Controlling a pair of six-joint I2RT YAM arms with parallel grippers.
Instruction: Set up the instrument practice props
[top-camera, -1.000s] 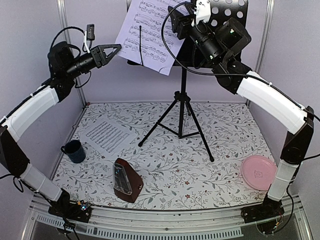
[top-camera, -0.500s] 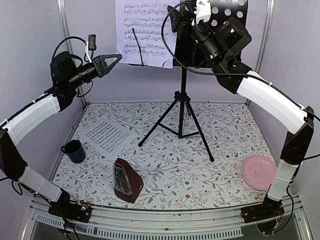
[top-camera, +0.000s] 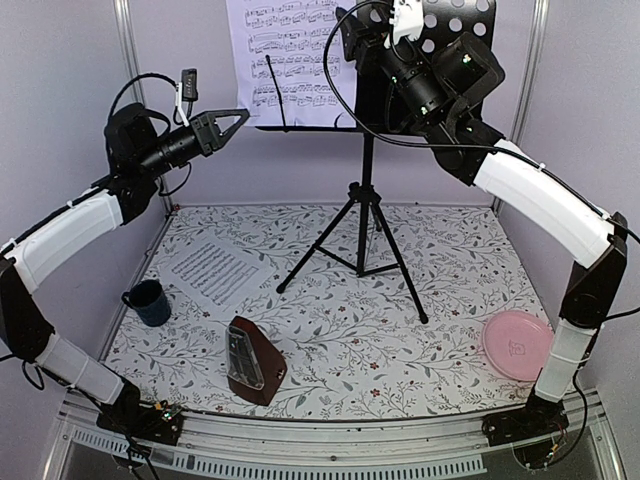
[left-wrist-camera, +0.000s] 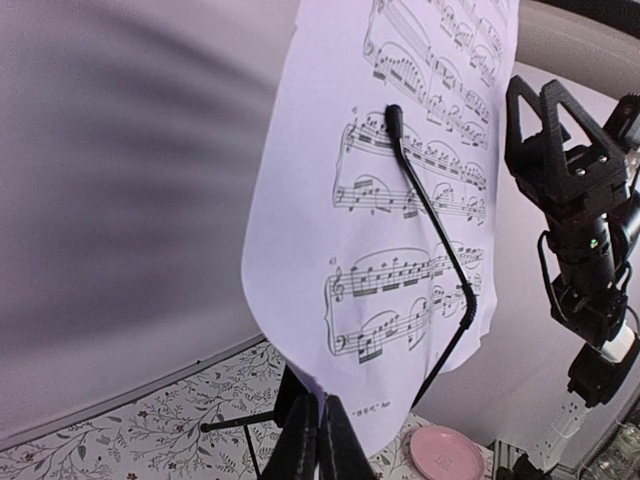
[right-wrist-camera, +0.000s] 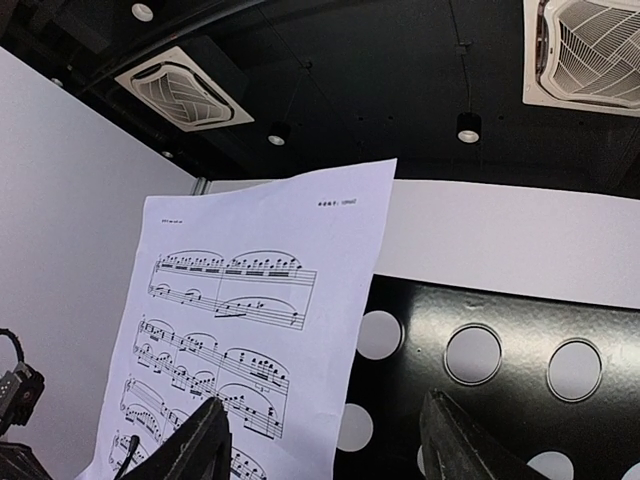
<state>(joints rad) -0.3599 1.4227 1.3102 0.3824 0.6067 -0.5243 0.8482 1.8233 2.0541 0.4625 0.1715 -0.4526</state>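
Note:
The black tripod music stand (top-camera: 366, 200) stands at the back centre, its perforated desk (top-camera: 455, 20) partly behind my right arm. One sheet of music (top-camera: 290, 55) stands upright against the desk's left side, under a thin black retaining arm (left-wrist-camera: 430, 220). My left gripper (top-camera: 236, 118) is shut on that sheet's lower left corner (left-wrist-camera: 320, 440). My right gripper (right-wrist-camera: 325, 445) is open and empty in front of the desk (right-wrist-camera: 500, 400) and the sheet (right-wrist-camera: 250, 330). The second sheet (top-camera: 212, 272) lies flat on the table at the left. The dark-red metronome (top-camera: 252, 362) stands near the front.
A dark blue mug (top-camera: 150, 300) stands at the left edge of the flowered table cover. A pink plate (top-camera: 518, 343) lies at the front right. The tripod's legs (top-camera: 400, 265) spread over the middle of the table. Walls close in the back and sides.
The held sheet has swung from tilted to upright against the stand's desk. My left gripper has moved a little down and to the right with it. The right arm has hardly moved.

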